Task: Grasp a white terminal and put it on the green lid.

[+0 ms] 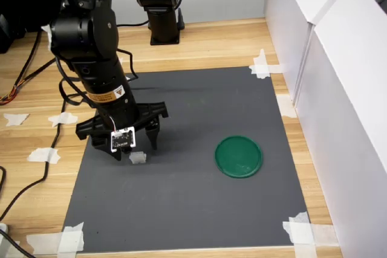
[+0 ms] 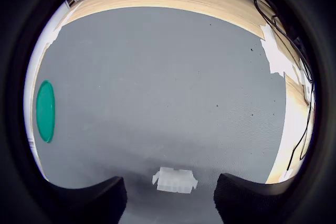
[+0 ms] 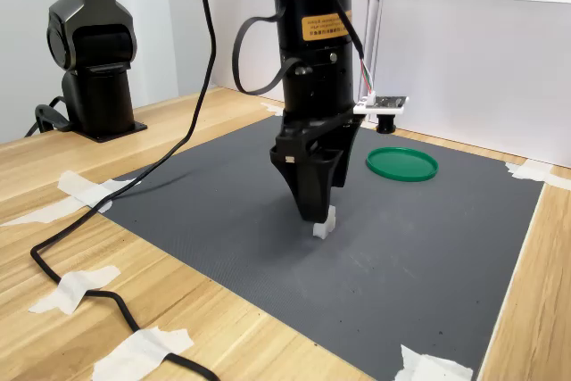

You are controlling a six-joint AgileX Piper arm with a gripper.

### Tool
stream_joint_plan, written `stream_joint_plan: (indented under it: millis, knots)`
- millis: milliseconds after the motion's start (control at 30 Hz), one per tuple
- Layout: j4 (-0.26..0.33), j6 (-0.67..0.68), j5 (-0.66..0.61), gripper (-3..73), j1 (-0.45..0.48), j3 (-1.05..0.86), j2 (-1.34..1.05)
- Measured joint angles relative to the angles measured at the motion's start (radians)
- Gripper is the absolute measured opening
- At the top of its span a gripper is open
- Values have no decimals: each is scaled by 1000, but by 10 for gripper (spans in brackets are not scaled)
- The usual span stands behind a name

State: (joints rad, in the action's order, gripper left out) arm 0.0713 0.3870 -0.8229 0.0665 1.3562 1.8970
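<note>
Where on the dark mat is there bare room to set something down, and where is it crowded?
Bare: the dark grey mat between the flat round green plastic lid and the tiny translucent-white plastic terminal, plus the strip along its near edge in the first exterior view. Crowded: around the terminal, where the open black gripper hangs low.

Matt grey mat, glossy green lid

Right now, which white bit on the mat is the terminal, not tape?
The small ridged block between the open gripper's fingers, standing proud of the mat. The tape scraps lie flat on the mat's corners.
</note>
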Motion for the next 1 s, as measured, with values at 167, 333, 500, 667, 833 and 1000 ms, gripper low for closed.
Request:
stream_joint_plan:
  millis: [167,333,500,667,833,1000]
  knots:
    - [0,0,4,700,0,0,21]
    - [0,-14,17,700,0,0,33]
    - [0,-64,29,696,0,0,33]
    - [0,-76,30,660,0,0,33]
    - [0,-83,32,590,0,0,41]
    - [0,-82,36,496,0,0,55]
